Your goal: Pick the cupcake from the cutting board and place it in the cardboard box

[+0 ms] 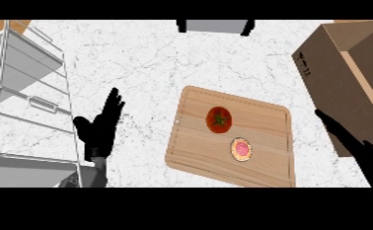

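White marble-patterned desk seen steeply from above. Light wooden rectangular cutting board lies at centre-right, slightly rotated, with a groove running round its edge.

2 things on the board: a red tomato with a green stem near the board's middle, and the small round cupcake with pink topping and tan rim just below and right of it, close to the tomato but not touching. Cupcake sits on the board, nothing holding it.

Left hand, black, on a grey forearm, comes up from the lower edge at the view's left, well apart from the board. Fingers straight, pointing up and slightly right, held together, thumb out to the left. Open and flat, holding nothing, over the desk beside the rack.

Right hand, black, at the view's right edge, to the right of the board. Fingers extended, slanting up-left across the box's lower part to its left edge, not curled, holding nothing. Cannot tell whether it touches the box. Most of the hand is cut off by the frame.

Open brown cardboard box at upper right, partly out of frame, its open top showing.

White wire dish rack at the left edge. Grey rectangular object at the top centre, cut off, cannot tell what it is.
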You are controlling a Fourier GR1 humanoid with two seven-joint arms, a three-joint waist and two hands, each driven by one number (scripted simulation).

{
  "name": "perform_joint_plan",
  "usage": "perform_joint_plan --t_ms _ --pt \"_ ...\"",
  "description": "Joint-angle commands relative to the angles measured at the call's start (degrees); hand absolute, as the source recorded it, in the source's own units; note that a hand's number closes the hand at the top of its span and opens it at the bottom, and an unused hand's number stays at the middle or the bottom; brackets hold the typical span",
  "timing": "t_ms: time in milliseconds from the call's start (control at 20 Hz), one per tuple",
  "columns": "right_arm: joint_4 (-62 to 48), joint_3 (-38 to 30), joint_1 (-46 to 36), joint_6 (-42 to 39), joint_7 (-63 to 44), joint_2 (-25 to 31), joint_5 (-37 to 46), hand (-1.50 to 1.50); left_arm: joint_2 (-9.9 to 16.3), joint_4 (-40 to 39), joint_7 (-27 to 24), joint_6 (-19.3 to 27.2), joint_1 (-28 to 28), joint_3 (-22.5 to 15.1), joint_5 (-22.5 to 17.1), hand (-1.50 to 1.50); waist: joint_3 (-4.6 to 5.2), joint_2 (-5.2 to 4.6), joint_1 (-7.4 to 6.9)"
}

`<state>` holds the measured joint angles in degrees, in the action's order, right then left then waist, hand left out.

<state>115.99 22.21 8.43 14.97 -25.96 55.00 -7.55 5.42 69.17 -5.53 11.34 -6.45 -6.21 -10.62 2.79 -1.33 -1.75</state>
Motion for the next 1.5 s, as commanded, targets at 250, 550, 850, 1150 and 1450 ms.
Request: perform_joint_plan --t_ms 250,550,850,1150,1450 --pt "0.34 4.52 -5.58 1.20 -8.64 -4.54 2.98 -1.50 4.08 7.68 4.13 -0.15 -6.90 2.42 -0.98 0.00 -2.83 1.63 -0.68" --pt "-3.36 8.46 -6.86 3.61 -10.08 -8.85 8.41 -1.50 4.29 7.12 3.06 -0.99 -6.08 2.88 -1.26 0.00 -2.88 1.63 -0.42" --pt "-3.74 9.94 -9.53 3.42 -12.77 -11.45 9.78 -1.50 4.05 8.66 3.57 -1.38 -4.73 2.78 -1.27 0.00 -2.89 1.76 -0.91" --pt "-6.92 11.79 -10.82 3.42 -13.43 -14.37 11.58 -1.50 3.12 8.84 3.80 -0.86 -4.22 2.13 -0.81 0.00 -2.91 1.84 -0.50" --pt "-12.60 13.62 -12.40 4.38 -14.10 -17.34 15.20 -1.50 4.33 8.67 2.68 -2.14 -4.41 3.25 -1.25 0.00 -2.94 1.74 -0.73"
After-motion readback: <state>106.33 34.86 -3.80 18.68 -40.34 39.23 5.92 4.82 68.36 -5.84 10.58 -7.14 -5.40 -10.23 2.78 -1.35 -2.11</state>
